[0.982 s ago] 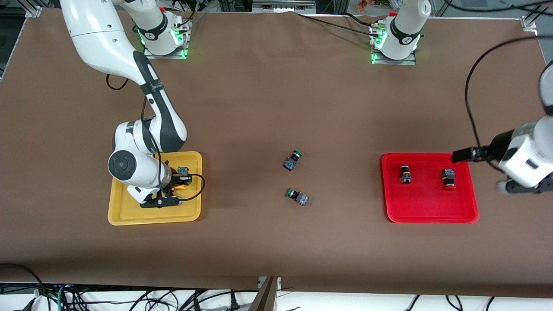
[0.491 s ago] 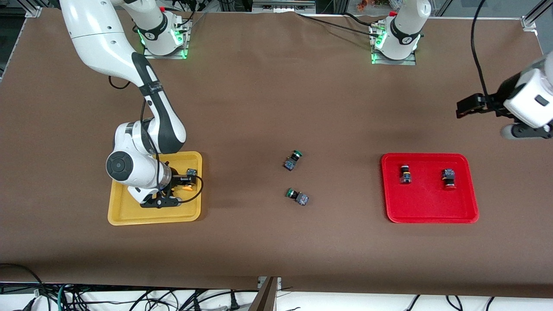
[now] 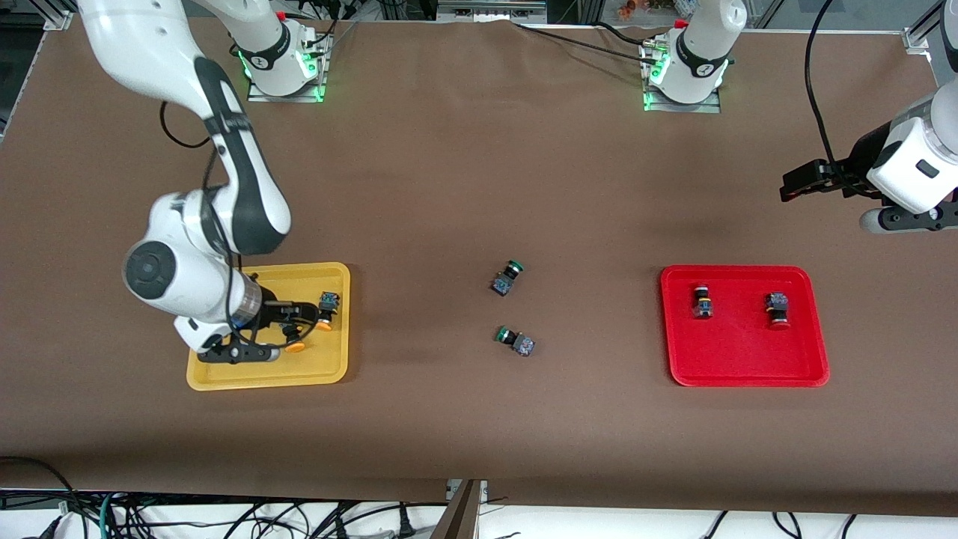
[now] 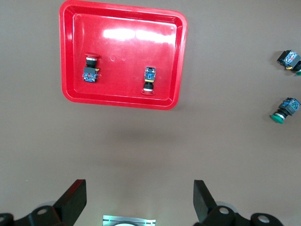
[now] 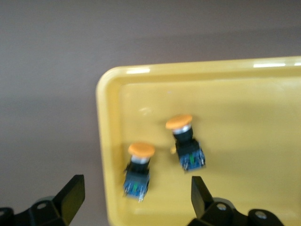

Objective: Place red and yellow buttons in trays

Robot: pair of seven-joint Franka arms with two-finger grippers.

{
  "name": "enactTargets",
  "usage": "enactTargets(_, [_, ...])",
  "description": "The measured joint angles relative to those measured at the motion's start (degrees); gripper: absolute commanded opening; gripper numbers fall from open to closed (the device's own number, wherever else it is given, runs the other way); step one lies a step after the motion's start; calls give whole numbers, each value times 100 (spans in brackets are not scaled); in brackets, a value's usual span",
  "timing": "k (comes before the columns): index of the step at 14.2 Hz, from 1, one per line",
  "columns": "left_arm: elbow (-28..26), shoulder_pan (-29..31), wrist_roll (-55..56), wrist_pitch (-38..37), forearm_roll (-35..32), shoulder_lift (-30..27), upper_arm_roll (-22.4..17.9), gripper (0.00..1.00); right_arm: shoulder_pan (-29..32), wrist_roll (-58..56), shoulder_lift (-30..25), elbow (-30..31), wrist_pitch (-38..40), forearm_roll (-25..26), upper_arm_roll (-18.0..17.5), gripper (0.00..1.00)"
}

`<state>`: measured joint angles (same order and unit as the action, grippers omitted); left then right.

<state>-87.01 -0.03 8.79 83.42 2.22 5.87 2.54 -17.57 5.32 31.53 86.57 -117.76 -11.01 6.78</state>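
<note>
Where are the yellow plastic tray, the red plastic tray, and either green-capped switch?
yellow plastic tray (image 3: 329, 371), front view, bare floor near its corner.
red plastic tray (image 3: 741, 352), front view, bare floor.
green-capped switch (image 3: 507, 278), front view, its body.

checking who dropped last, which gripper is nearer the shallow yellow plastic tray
Right. The right gripper hangs open over the shallow yellow plastic tray, just above its two orange-capped buttons. The left gripper hangs open at the left arm's end of the table.

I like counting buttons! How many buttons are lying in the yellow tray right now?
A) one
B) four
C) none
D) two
D: the right wrist view shows two orange-capped buttons lying side by side in the yellow tray, and the open right pincer over the tray holds nothing.
</note>
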Motion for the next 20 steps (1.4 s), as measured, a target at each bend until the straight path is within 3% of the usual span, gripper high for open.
enactTargets(5, [38, -4, 2, 80, 0, 46, 0, 100, 3, 14, -1920, 19, 1911, 605, 205, 100])
enactTargets(8, [135, -9, 3, 82, 0, 111, -3, 100, 4, 15, -2546, 184, 2346, 826, 294, 100])
enactTargets(13, [178, -27, 3, 82, -36, 164, 13, 100, 11, 10, -2531, 192, 2490, 862, 443, 100])
enactTargets(20, [188, -27, 3, 82, -37, 166, 13, 100, -74, 154, -2334, 112, 2553, 1290, 414, 100])
